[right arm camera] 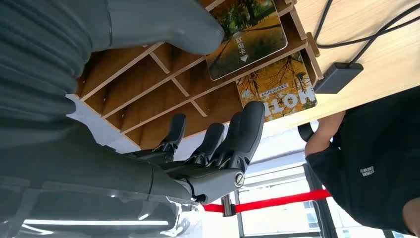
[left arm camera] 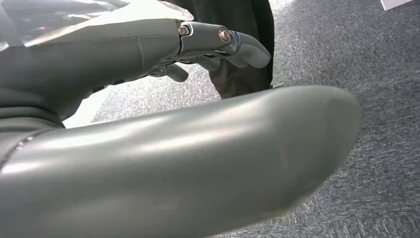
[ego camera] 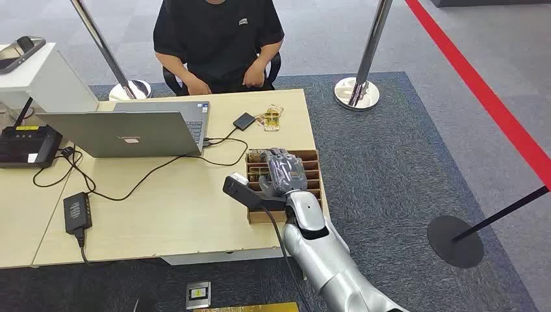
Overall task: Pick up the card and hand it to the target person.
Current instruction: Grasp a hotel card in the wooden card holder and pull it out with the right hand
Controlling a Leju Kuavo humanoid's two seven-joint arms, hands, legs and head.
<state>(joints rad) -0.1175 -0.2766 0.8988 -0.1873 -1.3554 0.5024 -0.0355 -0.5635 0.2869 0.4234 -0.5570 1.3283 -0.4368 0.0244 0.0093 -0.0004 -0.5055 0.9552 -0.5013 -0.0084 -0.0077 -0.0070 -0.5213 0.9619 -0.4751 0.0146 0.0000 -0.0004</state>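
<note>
My right hand (ego camera: 284,172) hovers over a slotted wooden card box (ego camera: 316,184) at the table's right edge. A card with an autumn-tree picture (right arm camera: 246,37) stands in the box (right arm camera: 148,94); a second, yellow card (right arm camera: 278,85) lies in the adjoining slot. The thumb (right arm camera: 168,25) of my right hand (right arm camera: 188,171) reaches the first card's edge, while its fingers (right arm camera: 242,131) hang spread and apart from it, holding nothing. The person (ego camera: 217,32) in a black shirt sits at the table's far side. My left hand (left arm camera: 148,54) hangs over carpet, fingers loosely extended, empty.
Two more cards (ego camera: 271,117) lie on the table near the person, beside a small black adapter (ego camera: 244,121). An open laptop (ego camera: 123,133), cables and a power brick (ego camera: 76,212) take the table's left half. Stanchion posts (ego camera: 357,91) stand behind the table on carpet.
</note>
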